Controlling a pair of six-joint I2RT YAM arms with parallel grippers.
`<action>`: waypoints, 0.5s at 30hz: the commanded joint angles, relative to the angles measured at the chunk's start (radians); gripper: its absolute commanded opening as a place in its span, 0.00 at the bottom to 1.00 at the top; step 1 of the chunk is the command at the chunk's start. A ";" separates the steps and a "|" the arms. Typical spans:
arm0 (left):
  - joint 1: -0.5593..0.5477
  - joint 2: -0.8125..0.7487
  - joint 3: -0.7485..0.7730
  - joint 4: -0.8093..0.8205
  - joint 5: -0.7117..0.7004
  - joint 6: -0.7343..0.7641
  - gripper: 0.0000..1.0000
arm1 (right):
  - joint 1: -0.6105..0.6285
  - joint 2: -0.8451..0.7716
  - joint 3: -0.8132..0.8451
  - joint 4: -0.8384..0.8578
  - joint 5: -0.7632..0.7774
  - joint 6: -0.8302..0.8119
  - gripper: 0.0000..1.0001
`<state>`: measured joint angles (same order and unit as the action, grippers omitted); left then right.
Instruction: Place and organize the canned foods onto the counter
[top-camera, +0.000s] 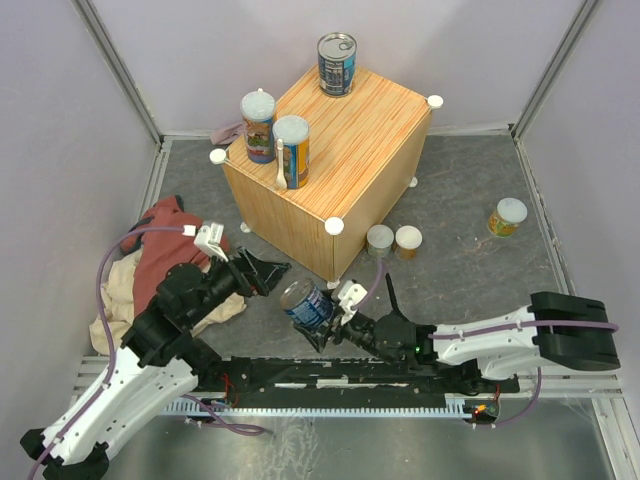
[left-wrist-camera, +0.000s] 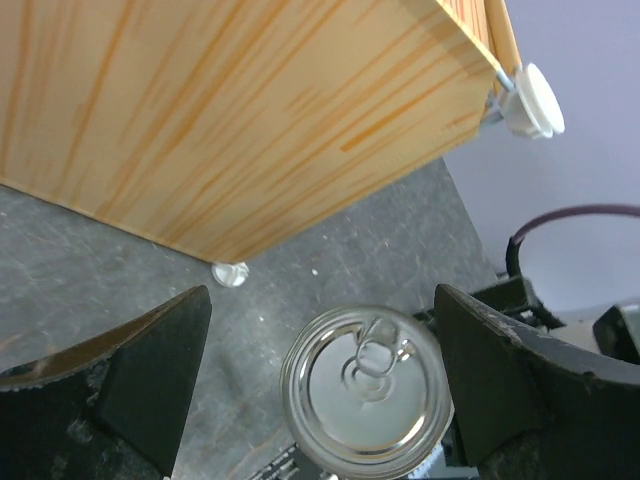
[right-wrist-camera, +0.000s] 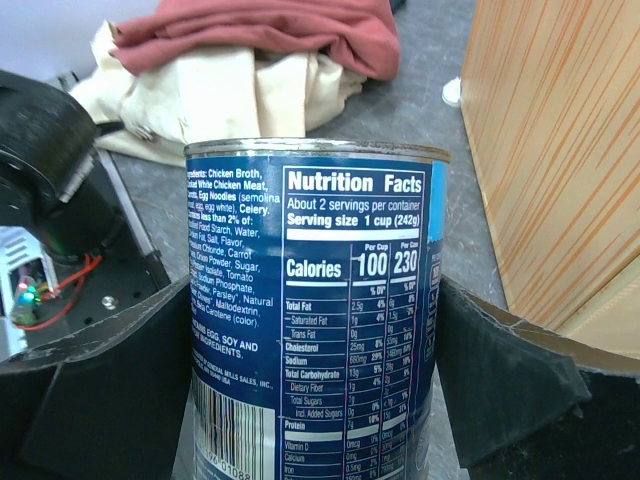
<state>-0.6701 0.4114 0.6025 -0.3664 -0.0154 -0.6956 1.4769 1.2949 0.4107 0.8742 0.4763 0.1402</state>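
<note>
My right gripper (top-camera: 322, 318) is shut on a blue-labelled ring-pull can (top-camera: 307, 303), held tilted above the table in front of the counter (top-camera: 350, 150). In the right wrist view the can's nutrition label (right-wrist-camera: 330, 330) fills the gap between both fingers (right-wrist-camera: 120, 390). My left gripper (top-camera: 268, 272) is open just left of this can. In the left wrist view the can's lid (left-wrist-camera: 367, 388) lies between the spread fingers (left-wrist-camera: 150, 370), not touching them. On the counter stand a second blue can (top-camera: 337, 63) and two taller orange/blue cans (top-camera: 259, 125) (top-camera: 292, 151).
Three short pale-lidded cans stand on the table: two (top-camera: 380, 240) (top-camera: 408, 241) at the counter's near corner, one (top-camera: 507, 216) at the right. Red and beige cloths (top-camera: 150, 262) lie at the left. Purple walls enclose the table.
</note>
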 joint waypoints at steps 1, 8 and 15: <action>-0.003 0.014 0.052 0.016 0.150 -0.051 0.98 | 0.002 -0.133 0.049 0.139 -0.051 -0.023 0.50; -0.004 0.010 0.064 0.002 0.252 -0.069 0.99 | 0.003 -0.206 0.091 0.025 -0.086 -0.042 0.49; -0.003 0.007 0.054 0.032 0.359 -0.092 1.00 | 0.009 -0.239 0.110 -0.005 -0.090 -0.053 0.49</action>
<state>-0.6701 0.4236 0.6258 -0.3721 0.2451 -0.7486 1.4776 1.1309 0.4206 0.7158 0.3996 0.1066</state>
